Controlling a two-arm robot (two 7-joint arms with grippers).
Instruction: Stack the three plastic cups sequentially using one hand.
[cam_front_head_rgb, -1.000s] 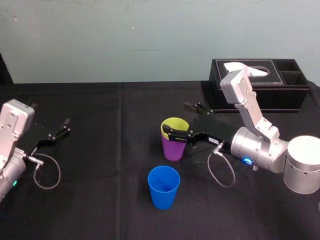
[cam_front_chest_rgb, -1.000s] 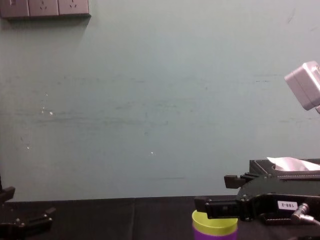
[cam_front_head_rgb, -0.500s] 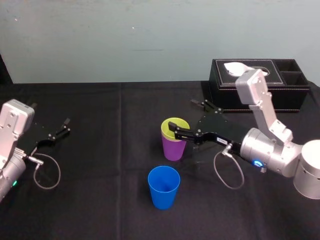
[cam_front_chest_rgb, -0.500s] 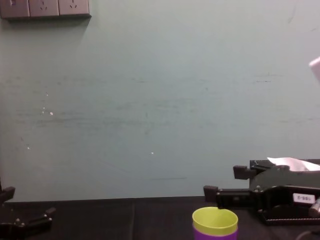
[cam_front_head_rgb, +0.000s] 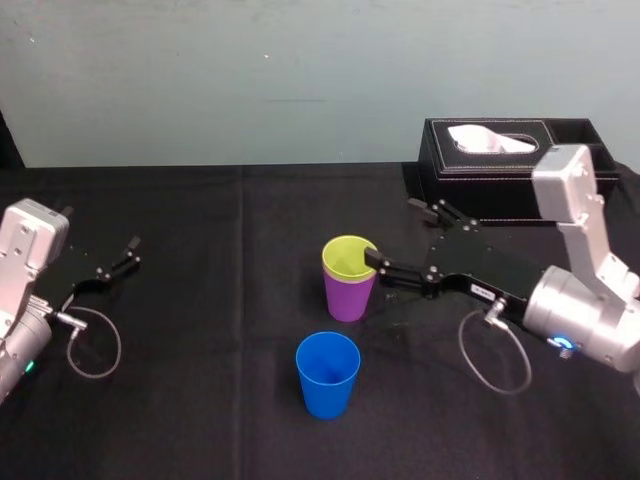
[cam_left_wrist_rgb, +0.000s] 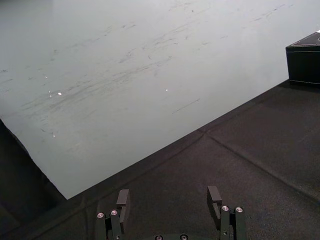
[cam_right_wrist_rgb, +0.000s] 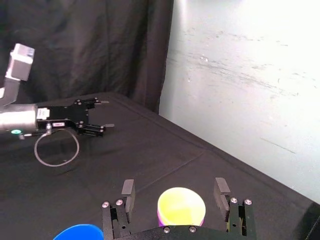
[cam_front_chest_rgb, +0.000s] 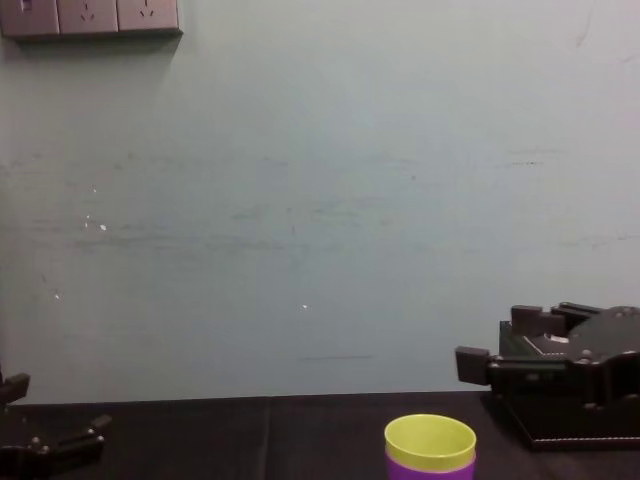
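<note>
The yellow-green cup (cam_front_head_rgb: 349, 255) sits nested inside the purple cup (cam_front_head_rgb: 348, 294) near the middle of the table. The blue cup (cam_front_head_rgb: 327, 375) stands alone, closer to me. My right gripper (cam_front_head_rgb: 392, 232) is open just right of the nested pair, and its near fingertip lies close to the yellow-green rim. In the right wrist view the yellow-green cup (cam_right_wrist_rgb: 181, 206) is just ahead of the open right gripper (cam_right_wrist_rgb: 175, 190), with the blue cup's rim (cam_right_wrist_rgb: 77, 232) at the edge. The chest view has the nested cups (cam_front_chest_rgb: 430, 445) left of the right gripper (cam_front_chest_rgb: 497, 342). My left gripper (cam_front_head_rgb: 115, 262) rests open at the far left.
A black tissue box (cam_front_head_rgb: 515, 165) stands at the back right, behind the right arm. A loose cable loop (cam_front_head_rgb: 93, 345) hangs by the left arm. The black cloth (cam_front_head_rgb: 220, 300) is bare between the left arm and the cups.
My open right gripper has drawn back to the right, off the yellow-green cup it was around. That cup stays nested in the purple one. The left arm has not moved.
</note>
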